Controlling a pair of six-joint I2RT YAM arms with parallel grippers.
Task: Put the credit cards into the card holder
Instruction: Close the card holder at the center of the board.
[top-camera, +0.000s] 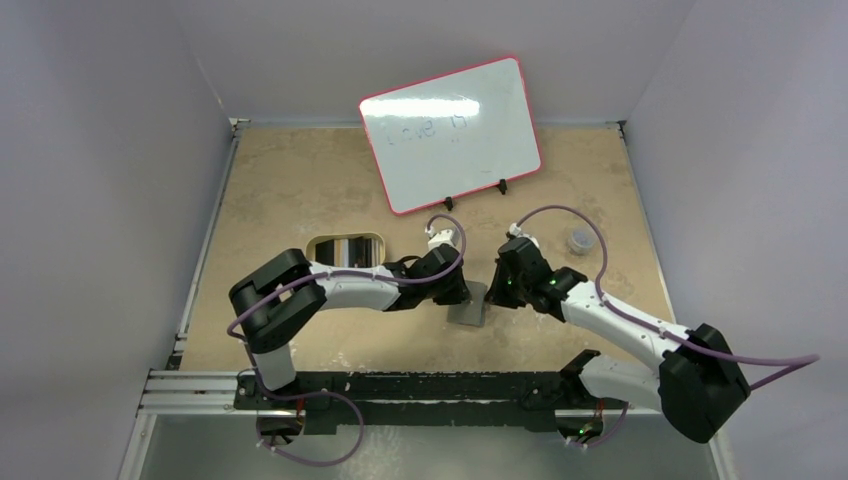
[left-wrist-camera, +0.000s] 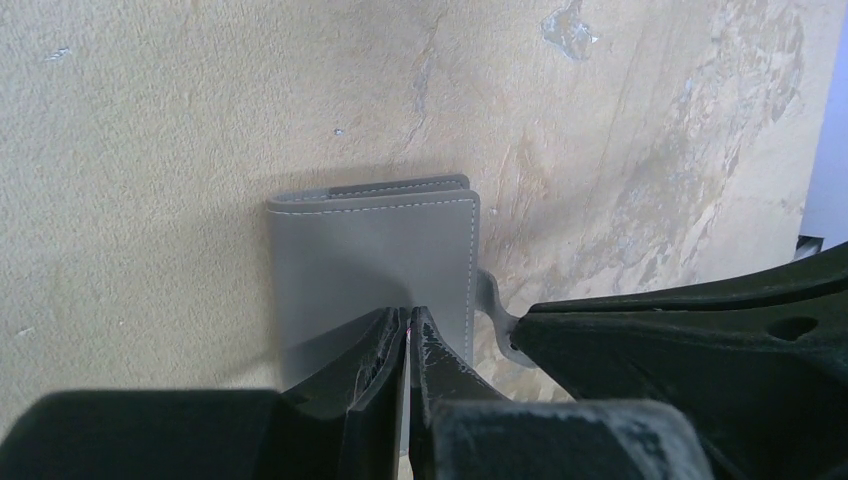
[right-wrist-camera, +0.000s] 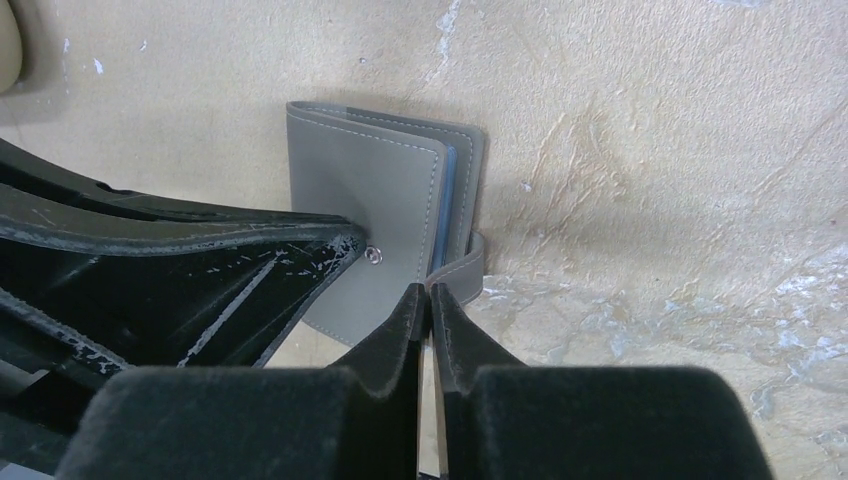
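The card holder (top-camera: 470, 312) is a grey bifold wallet lying closed on the table between the two grippers. It shows in the left wrist view (left-wrist-camera: 370, 255) and in the right wrist view (right-wrist-camera: 370, 190), where a blue-grey inner edge peeks out. My left gripper (left-wrist-camera: 408, 322) is shut, with its tips resting on the wallet's cover near the snap. My right gripper (right-wrist-camera: 428, 292) is shut on the end of the closing tab (right-wrist-camera: 466, 268) at the wallet's open edge. No credit card shows clearly in any view.
A gold rounded-corner tin (top-camera: 347, 250) lies open left of the wallet, with dark and light stripes inside. A red-framed whiteboard (top-camera: 450, 135) stands at the back. A small grey cap (top-camera: 578, 240) lies at the right. Walls enclose the table.
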